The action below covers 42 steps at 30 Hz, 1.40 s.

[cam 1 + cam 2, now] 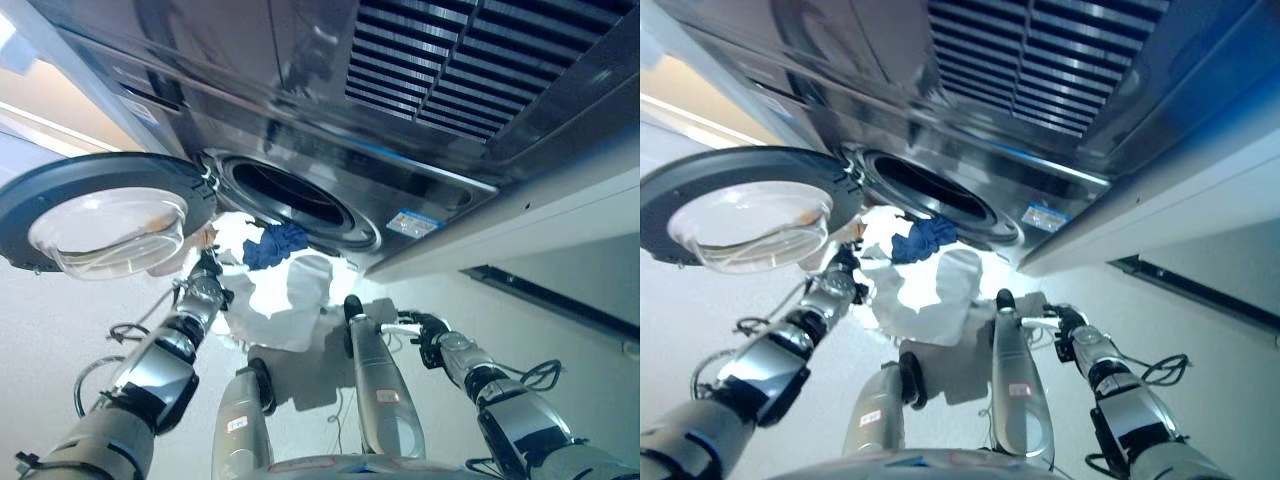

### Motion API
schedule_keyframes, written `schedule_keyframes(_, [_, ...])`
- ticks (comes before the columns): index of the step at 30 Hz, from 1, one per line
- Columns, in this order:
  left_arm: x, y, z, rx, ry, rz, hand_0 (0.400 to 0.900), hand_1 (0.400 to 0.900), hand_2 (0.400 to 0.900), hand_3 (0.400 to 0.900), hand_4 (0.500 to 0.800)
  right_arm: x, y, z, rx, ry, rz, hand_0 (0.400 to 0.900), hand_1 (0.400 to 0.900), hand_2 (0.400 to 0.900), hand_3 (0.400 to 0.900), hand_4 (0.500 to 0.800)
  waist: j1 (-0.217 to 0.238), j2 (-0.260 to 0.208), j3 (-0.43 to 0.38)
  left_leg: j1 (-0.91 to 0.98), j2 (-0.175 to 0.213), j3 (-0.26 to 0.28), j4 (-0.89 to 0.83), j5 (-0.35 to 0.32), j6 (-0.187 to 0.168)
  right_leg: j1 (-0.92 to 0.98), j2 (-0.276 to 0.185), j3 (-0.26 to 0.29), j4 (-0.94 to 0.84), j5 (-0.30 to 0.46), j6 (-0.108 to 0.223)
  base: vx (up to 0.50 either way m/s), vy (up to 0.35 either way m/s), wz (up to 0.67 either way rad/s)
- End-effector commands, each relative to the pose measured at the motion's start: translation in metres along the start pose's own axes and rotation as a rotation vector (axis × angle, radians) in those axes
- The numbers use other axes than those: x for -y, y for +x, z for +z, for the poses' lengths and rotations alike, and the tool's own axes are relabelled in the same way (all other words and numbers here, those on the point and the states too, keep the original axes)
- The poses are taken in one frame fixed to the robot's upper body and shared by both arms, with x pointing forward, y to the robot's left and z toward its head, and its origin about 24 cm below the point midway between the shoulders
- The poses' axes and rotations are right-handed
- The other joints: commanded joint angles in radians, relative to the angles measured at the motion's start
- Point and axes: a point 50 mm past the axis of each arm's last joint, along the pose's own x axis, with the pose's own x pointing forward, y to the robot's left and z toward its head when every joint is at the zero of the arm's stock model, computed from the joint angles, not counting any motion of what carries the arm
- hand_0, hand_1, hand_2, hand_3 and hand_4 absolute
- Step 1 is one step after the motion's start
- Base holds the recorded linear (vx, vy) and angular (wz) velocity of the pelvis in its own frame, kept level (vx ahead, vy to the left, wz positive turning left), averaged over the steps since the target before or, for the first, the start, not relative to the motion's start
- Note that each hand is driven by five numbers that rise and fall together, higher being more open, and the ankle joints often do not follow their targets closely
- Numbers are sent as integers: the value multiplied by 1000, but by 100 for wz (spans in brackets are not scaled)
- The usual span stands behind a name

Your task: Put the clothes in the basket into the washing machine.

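Note:
The washing machine's round drum opening (290, 195) is dark, and its door (100, 215) with a clear glass bowl is swung open to the left. A blue cloth (275, 243) lies bunched at the lower rim of the opening. A white cloth (285, 295) hangs down below it. My left hand (205, 272) is raised against the white cloth's left edge, just under the door hinge. My right hand (428, 335) is low at the right, apart from the clothes. No basket shows in either view.
The open door juts out over my left arm. A slatted vent panel (470, 70) sits on the machine's front beside the opening. A white ledge or wall (560, 215) runs along the right. Pale floor (60, 320) lies below.

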Motion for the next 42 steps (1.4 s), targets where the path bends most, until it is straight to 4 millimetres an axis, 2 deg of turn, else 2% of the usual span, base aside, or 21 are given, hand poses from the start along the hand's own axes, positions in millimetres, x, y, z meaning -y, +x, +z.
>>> schedule_keyframes(1, [-55, 9, 16, 42, 23, 196, 900, 900, 900, 900, 800, 30, -21, -111, -377, -131, -105, 900, 900, 900, 900, 800, -26, 16, 31, 102, 49, -35, -124, 10, 73, -119, -2, 63, 101, 71, 26, -57, -19, -8])
schedule_keyframes(7, [-81, 8, 52, 128, 71, 313, 900, 900, 900, 900, 800, 39, -21, -104, -348, -127, -131, 900, 900, 900, 900, 800, -53, 22, 75, -27, 56, -17, 2, -18, 74, -198, 11, 71, 169, 52, 15, -52, 20, -14])
schedule_keyframes(10, [-88, 8, 62, 157, 83, 337, 900, 900, 900, 900, 800, 40, -20, -102, -332, -126, -132, 900, 900, 900, 900, 800, -59, 17, 89, -67, 56, -18, 43, -30, 76, -220, 18, 72, 182, 52, 13, -48, -23, -7])
schedule_keyframes(12, [-93, 6, 74, 186, 82, 354, 900, 900, 900, 900, 800, 40, -18, -95, -301, -120, -140, 900, 900, 900, 900, 800, -64, 12, 106, -119, 57, -21, 88, -40, 80, -249, 21, 71, 196, 53, 9, -48, -18, -9])
schedule_keyframes(13, [-94, 5, 78, 197, 80, 360, 900, 900, 900, 900, 800, 41, -18, -93, -293, -115, -143, 900, 900, 900, 900, 800, -61, 16, 113, -129, 60, -29, 125, -85, 80, -258, 26, 71, 235, 12, 14, -3, -1, -11])
schedule_keyframes(19, [-104, 1, 104, 244, 52, 379, 900, 900, 900, 900, 800, 41, -13, -72, -224, -116, -152, 900, 900, 900, 900, 800, -70, 7, 150, -219, 59, -43, 223, -112, 94, -316, 33, 65, 277, 10, 6, -67, -6, -11])
schedule_keyframes(28, [-108, -4, 125, 284, -52, 386, 900, 900, 900, 900, 800, 36, -8, -46, -141, -104, -158, 900, 900, 900, 900, 800, -78, 2, 161, -380, 57, -50, 350, -140, 111, -434, 43, 68, 322, 10, -3, -59, 0, -9])
schedule_keyframes(35, [-122, -8, 139, 308, -94, 419, 900, 900, 900, 900, 800, 39, -9, -51, -146, -75, -160, 900, 900, 900, 900, 800, -83, -12, 161, -531, 57, -72, 522, -194, 136, -536, 47, 76, 395, -12, -13, -16, -14, -1])
schedule_keyframes(42, [-136, -10, 142, 306, -117, 455, 900, 900, 900, 900, 800, 43, -12, -59, -166, -36, -169, 900, 900, 900, 900, 800, -90, -22, 161, -654, 68, -80, 680, -239, 159, -619, 59, 85, 481, -48, -21, 1, -5, -3])
